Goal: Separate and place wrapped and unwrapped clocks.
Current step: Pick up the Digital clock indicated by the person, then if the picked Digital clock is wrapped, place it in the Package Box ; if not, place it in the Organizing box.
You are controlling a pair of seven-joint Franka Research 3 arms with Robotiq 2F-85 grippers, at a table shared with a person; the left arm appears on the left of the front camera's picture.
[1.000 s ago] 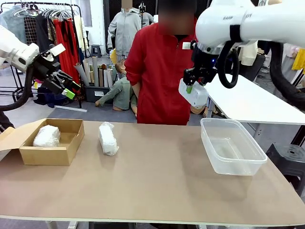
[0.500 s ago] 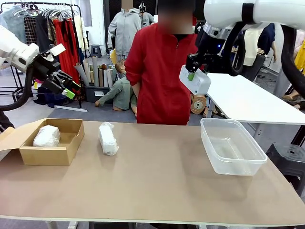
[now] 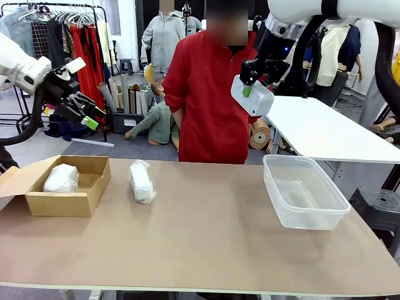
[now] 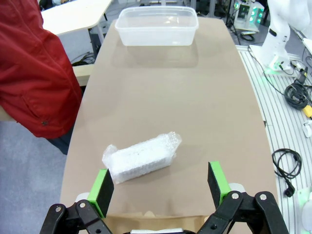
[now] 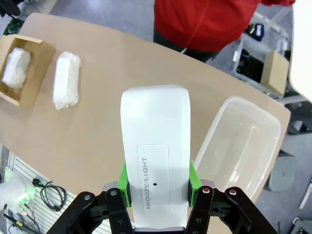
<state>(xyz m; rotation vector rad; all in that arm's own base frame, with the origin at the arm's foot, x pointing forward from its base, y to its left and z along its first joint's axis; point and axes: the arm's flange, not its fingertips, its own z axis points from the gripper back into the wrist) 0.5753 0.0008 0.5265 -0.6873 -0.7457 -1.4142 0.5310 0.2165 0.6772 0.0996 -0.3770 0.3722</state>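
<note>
The box (image 3: pixel 62 204) at left holds one wrapped clock (image 3: pixel 60 178); second wrapped clock (image 3: pixel 142 182) beside it (on the table (image 3: pixel 206 237)); tub (image 3: pixel 312 219) right.

Bright even indoor light, soft shadows — sharp focus, wide-angle wrist distortion

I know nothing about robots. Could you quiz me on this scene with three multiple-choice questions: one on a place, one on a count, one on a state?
1. Where is the bare white clock?
A. lying on the table
B. held in the air by the right pincer
C. in the cardboard box

2. How many clocks are in bubble wrap?
A. one
B. two
C. three

3. How is the left pincer?
A. open, empty
B. shut on a wrapped clock
C. shut on the box

Answers: 1B, green pads clamp its sides. 2B, one wrapped clock lies in the cardboard box, the other wrapped clock on the table. 3A, its pads stand wide apart.
</note>
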